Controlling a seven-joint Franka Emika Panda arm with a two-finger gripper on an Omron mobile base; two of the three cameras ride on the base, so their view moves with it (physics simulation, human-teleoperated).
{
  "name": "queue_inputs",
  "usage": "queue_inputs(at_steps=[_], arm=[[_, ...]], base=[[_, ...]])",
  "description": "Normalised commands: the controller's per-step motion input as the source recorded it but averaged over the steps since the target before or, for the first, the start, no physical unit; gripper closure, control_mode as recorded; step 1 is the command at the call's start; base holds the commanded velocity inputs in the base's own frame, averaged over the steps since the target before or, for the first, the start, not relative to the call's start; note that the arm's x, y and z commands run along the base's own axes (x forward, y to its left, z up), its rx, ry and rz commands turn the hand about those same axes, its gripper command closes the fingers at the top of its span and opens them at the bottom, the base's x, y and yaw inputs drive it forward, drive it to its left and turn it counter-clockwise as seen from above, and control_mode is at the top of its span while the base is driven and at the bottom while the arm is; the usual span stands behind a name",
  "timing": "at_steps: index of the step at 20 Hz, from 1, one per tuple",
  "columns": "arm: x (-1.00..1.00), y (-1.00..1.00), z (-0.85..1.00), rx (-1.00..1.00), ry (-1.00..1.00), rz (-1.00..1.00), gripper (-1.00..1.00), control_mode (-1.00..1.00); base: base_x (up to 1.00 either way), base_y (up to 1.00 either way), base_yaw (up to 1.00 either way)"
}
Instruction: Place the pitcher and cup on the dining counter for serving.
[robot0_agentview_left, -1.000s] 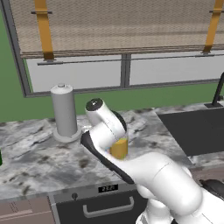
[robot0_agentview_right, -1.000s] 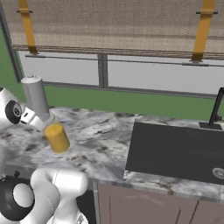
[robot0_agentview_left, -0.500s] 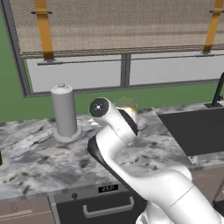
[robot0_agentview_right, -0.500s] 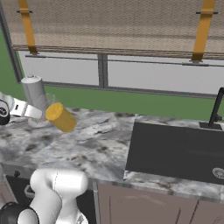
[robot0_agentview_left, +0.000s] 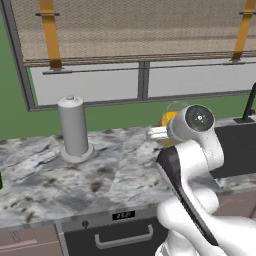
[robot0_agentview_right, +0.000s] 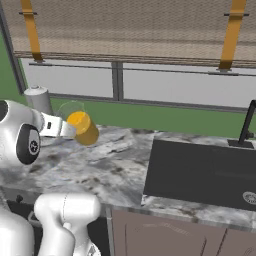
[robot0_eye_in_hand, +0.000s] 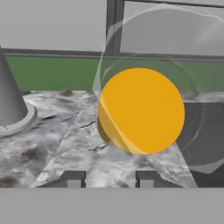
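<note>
Swung up and across since a second ago, the arm now carries the pitcher (robot0_agentview_right: 80, 126) above the marbled counter (robot0_agentview_right: 115, 165) rather than low in front of the robot's body, and in the left base view the wrist has crossed from beside the canister (robot0_agentview_left: 74, 127) to the right half of the frame. The gripper (robot0_eye_in_hand: 107, 178) is clamped on the pitcher, one finger on each side. Its long axis no longer stands upright: it is tilted, running away from the hand toward the window (robot0_agentview_right: 150, 85). In the right base view the orange-filled end (robot0_agentview_right: 84, 129) sits at about 4 o'clock of the clear empty part, so the vessel slants down to the right. In the hand view the pitcher is seen end-on, an orange disc (robot0_eye_in_hand: 141, 110) ringed by clear glass, with the fingertips (robot0_eye_in_hand: 72, 179) low at 6 o'clock. The canister stands upright on the counter at 9 o'clock of the pitcher, well apart. A dark sink (robot0_agentview_right: 205, 172) lies at 3 o'clock of it, with a black faucet (robot0_agentview_right: 247, 125) behind.
</note>
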Motion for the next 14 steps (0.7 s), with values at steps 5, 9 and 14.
queue_inputs(at_steps=[5,9,14], arm=[[-0.01,-0.46,0.00,0.04,0.00,0.13,1.00,-1.00],[-0.12,-0.05,0.00,0.02,0.00,0.12,1.00,1.00],[0.00,0.00,0.00,0.00,0.00,0.00,1.00,1.00]], base=[[0.00,0.00,0.00],[-0.22,0.00,0.20],[-0.54,0.26,0.73]])
